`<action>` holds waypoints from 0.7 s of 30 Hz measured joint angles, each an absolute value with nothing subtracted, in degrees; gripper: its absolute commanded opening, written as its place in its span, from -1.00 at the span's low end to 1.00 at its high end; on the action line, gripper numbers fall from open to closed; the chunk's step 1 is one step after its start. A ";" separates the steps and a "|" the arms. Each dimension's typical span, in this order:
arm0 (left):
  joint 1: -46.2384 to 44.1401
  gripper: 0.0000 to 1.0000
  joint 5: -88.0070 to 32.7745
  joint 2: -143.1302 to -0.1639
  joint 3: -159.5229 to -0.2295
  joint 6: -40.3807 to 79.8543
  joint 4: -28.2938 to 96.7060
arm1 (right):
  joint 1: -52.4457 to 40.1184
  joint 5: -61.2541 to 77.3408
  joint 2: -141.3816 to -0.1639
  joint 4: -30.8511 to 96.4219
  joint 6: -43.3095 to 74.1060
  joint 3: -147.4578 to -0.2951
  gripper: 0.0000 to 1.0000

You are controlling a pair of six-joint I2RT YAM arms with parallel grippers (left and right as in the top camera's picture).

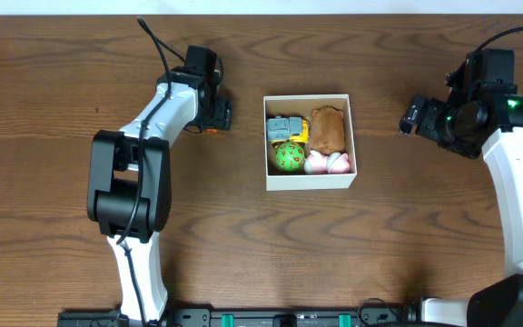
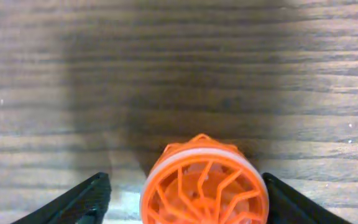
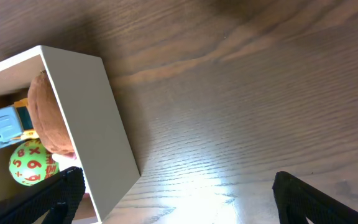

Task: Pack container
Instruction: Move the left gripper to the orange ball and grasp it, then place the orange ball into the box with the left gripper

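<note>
The container point(image 1: 309, 182), a white-walled square box, stands mid-table and holds a grey and yellow toy truck point(image 1: 286, 128), a brown plush point(image 1: 328, 130), a green numbered ball point(image 1: 289, 156) and a pink and white toy point(image 1: 325, 163). My left gripper point(image 1: 219, 116) is left of the box, low over the table. In the left wrist view it point(image 2: 185, 178) is open around an orange spoked round toy point(image 2: 205, 190), with a gap on the left side. My right gripper point(image 1: 410, 118) is open and empty to the right of the box; its view point(image 3: 179, 186) shows the container's wall point(image 3: 95, 118).
Bare brown wood table point(image 1: 243, 245) all around the box. The left arm's body point(image 1: 130, 186) stretches over the left half, the right arm point(image 1: 516, 182) along the right edge.
</note>
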State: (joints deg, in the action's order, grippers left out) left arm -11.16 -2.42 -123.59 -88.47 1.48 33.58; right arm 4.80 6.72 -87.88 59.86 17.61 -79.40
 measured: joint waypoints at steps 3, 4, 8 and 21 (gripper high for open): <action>-11.33 0.22 -2.44 -123.59 -88.47 -0.71 32.75 | 4.80 6.72 -87.88 60.29 17.61 -79.40 0.99; -11.35 0.19 -2.44 -123.59 -88.47 -1.48 32.67 | 4.80 6.72 -87.88 60.40 17.61 -79.40 0.99; -11.49 0.08 -2.50 -123.59 -88.47 -3.20 32.75 | 4.80 6.72 -87.88 60.69 17.61 -79.40 0.98; -11.64 0.04 -2.61 -117.73 -88.47 -4.54 37.15 | 4.80 6.72 -87.88 60.84 17.61 -79.37 0.98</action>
